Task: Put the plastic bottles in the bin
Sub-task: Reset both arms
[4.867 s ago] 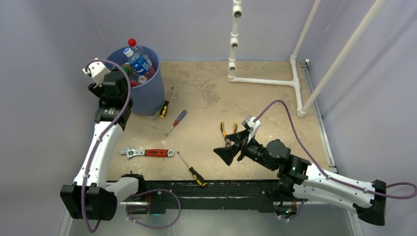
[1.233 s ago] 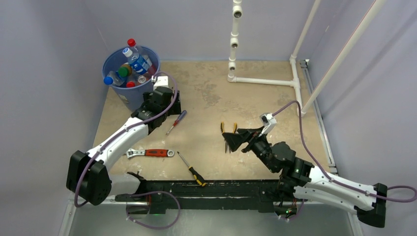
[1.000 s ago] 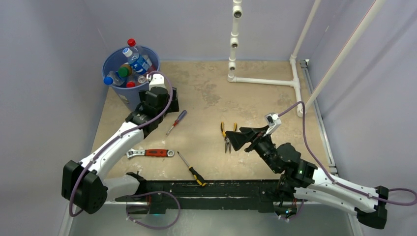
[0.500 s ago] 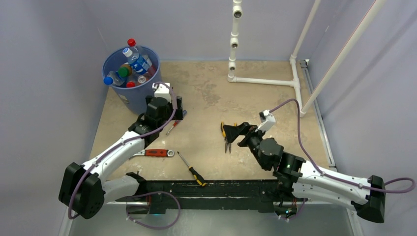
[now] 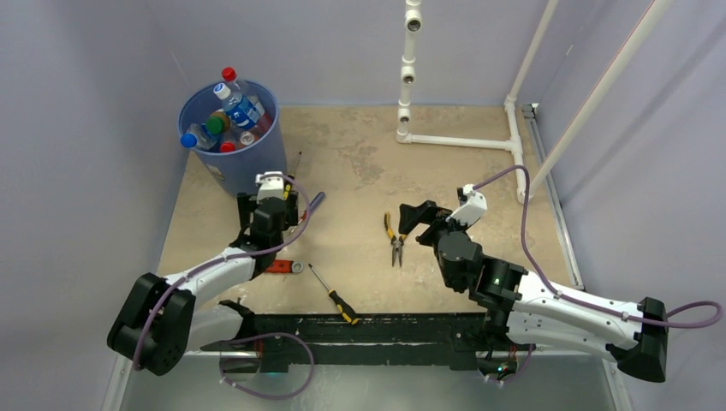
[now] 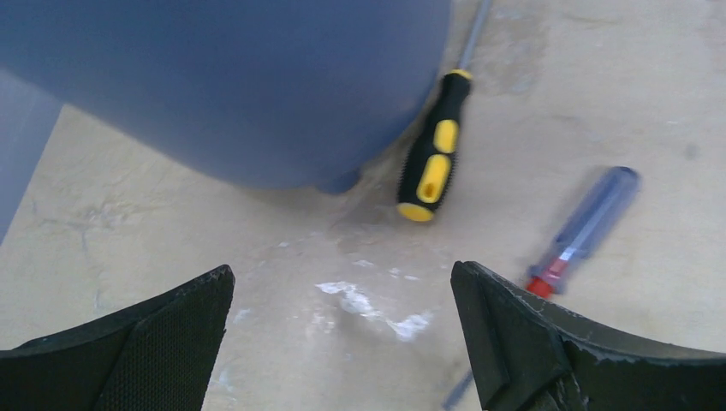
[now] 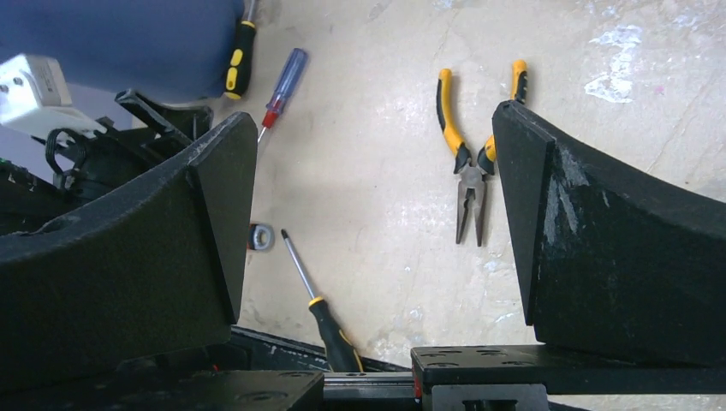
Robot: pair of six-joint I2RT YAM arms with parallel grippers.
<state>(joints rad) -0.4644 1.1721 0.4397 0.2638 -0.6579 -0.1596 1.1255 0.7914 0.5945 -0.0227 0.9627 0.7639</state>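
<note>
The blue bin (image 5: 244, 163) stands at the table's far left corner and holds several plastic bottles (image 5: 237, 107) with red, blue and green caps. Its side fills the top of the left wrist view (image 6: 231, 86). My left gripper (image 5: 272, 208) is open and empty, low over the table just in front of the bin. My right gripper (image 5: 419, 221) is open and empty above the table's middle, beside the pliers. No bottle shows on the table.
A black-and-yellow screwdriver (image 6: 435, 154) lies against the bin, a blue-handled one (image 6: 586, 229) beside it. Yellow pliers (image 7: 469, 145), another black-and-yellow screwdriver (image 7: 321, 308) and a red-handled wrench (image 5: 278, 266) lie on the table. White pipes (image 5: 462, 141) stand at the back right.
My left arm has drawn back from the bin's rim and come down toward the near side. My right arm has swung level toward the far side, beside the pliers. Both grippers stay empty.
</note>
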